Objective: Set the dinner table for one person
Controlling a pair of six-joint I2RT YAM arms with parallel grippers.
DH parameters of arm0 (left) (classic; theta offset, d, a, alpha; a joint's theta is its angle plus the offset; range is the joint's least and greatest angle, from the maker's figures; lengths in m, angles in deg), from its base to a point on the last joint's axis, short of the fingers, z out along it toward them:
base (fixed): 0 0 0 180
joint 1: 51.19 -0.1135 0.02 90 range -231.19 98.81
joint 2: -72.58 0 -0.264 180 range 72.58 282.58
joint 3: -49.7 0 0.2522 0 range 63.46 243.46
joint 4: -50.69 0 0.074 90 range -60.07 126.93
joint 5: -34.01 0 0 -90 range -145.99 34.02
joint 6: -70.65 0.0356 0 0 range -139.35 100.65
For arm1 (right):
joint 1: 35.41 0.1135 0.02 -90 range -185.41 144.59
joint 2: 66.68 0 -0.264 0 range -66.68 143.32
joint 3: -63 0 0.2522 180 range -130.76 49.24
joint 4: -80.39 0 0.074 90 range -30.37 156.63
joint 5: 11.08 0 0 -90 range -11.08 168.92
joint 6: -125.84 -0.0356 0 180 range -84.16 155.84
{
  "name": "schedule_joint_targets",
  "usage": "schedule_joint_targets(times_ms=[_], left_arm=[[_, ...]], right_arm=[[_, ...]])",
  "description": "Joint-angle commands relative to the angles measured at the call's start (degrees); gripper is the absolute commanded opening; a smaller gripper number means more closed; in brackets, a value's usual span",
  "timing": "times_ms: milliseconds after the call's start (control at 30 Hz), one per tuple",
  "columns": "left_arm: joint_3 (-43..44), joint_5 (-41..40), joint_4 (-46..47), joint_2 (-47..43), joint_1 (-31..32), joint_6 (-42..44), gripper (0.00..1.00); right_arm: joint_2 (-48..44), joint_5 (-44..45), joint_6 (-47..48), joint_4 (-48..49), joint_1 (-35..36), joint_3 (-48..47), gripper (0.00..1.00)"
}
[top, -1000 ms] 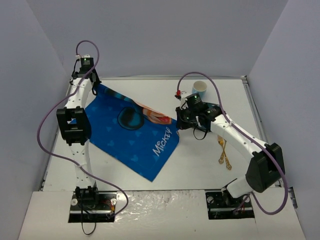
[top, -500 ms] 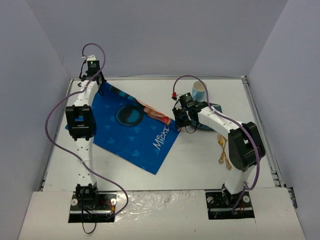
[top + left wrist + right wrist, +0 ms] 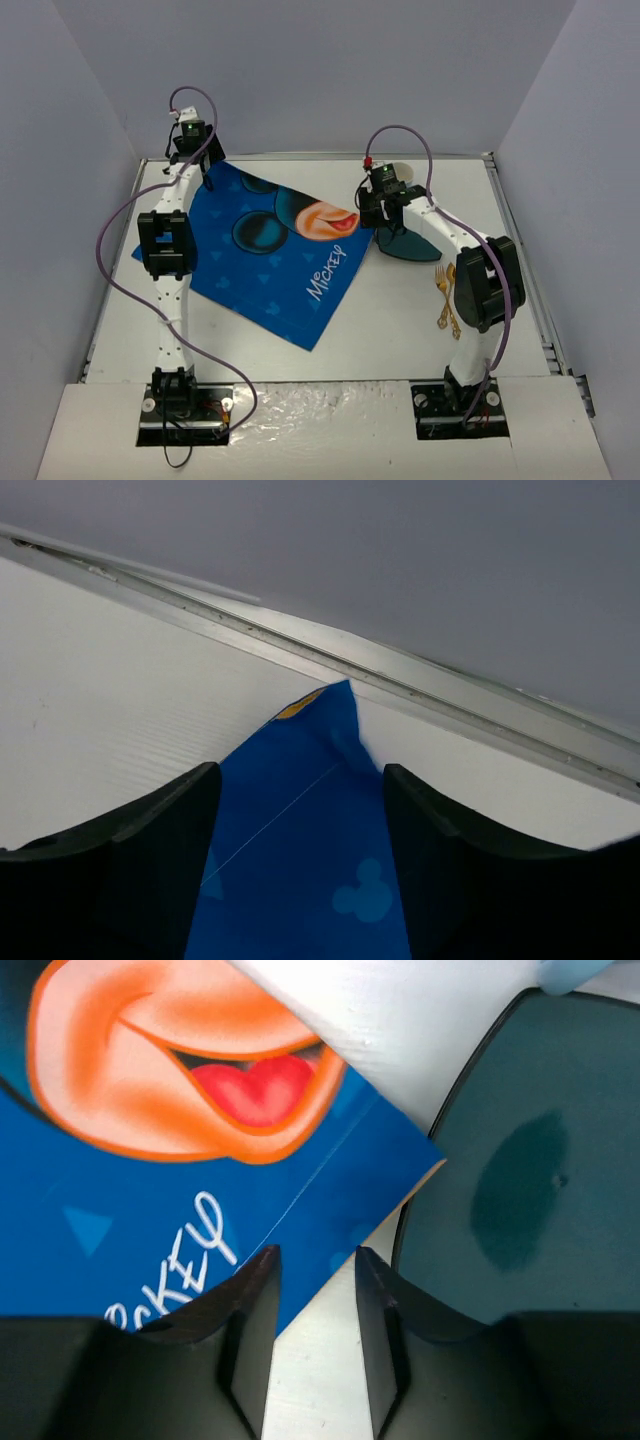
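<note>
The placemat (image 3: pixel 270 260) lies flat on the dinner table (image 3: pixel 400 320) under the parted, empty jaws of the left gripper (image 3: pixel 298 770) and the right gripper (image 3: pixel 316 1253), and the teal plate (image 3: pixel 520 1190) sits just right of the latter, the nearer arm.

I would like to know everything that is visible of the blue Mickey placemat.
The placemat is thin blue cloth, printed with Mickey's face, a white "Mickey" script and paler mouse-head shapes. It lies spread flat and turned diagonally on the white table. Its far corner lies between the open fingers of the left tool; its right corner lies just ahead of the right tool, close beside a dark teal plate.
</note>
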Motion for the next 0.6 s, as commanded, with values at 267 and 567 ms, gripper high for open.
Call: schedule_joint_targets(times_ms=[267, 567], left_arm=[[-8.6, -0.3, -3.5, -19.1, -0.1, -2.4, 0.96], [-42.8, -6.8, -4.0, -36.1, -0.1, -7.2, 0.97]], right_arm=[[-2.4, 3.3, 4.9, 0.5, 6.2, -1.6, 0.71], [1.8, -2.4, 7.9, 6.3, 15.6, 3.3, 0.75]])
